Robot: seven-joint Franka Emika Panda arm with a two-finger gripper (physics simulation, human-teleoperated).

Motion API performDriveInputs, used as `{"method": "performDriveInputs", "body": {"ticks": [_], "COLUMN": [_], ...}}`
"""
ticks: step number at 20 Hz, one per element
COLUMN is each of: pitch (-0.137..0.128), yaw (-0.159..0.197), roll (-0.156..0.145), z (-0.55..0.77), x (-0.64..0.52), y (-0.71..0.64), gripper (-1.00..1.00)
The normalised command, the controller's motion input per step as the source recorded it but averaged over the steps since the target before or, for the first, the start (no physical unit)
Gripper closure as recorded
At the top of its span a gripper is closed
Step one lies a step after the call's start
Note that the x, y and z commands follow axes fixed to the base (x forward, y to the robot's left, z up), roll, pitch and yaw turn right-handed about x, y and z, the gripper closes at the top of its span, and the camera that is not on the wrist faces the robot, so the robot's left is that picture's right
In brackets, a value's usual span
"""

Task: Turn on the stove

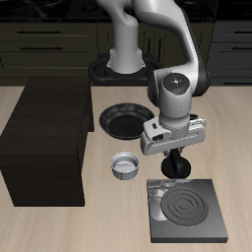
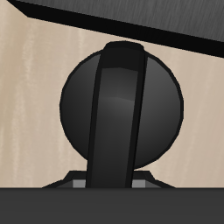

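The stove (image 1: pixel 185 211) is a flat dark grey slab with dark burner rings, near the table's front edge. My gripper (image 1: pixel 177 174) hangs low at the black knob behind the stove's back edge, its dark fingers apart on either side of the knob's bar. In the wrist view a round black knob (image 2: pixel 77 109) fills the middle, close below me, on pale wood. One dark bar crosses the knob's middle and a gap between fingers shows. I cannot tell whether the fingers touch the knob. A dark slab edge (image 2: pixel 131 22) runs beyond the knob.
A round black frying pan (image 1: pixel 126 120) lies farther back beside the arm. A small grey bowl (image 1: pixel 125 167) stands just beside the stove. A large dark brown cabinet block (image 1: pixel 49 143) takes up one side of the table.
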Motion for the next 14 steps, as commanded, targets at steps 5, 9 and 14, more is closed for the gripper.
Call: {"method": "performDriveInputs", "body": {"ticks": [5, 9, 14], "pitch": [0.017, 0.013, -0.017], "yaw": [0.132, 0.058, 0.076], "roll": [-0.025, -0.040, 0.002], "z": [0.19, 0.18, 0.13], "x": [0.18, 0.16, 0.04], "y": [-0.15, -0.26, -0.14], "gripper": [1.00, 1.00, 1.00]}}
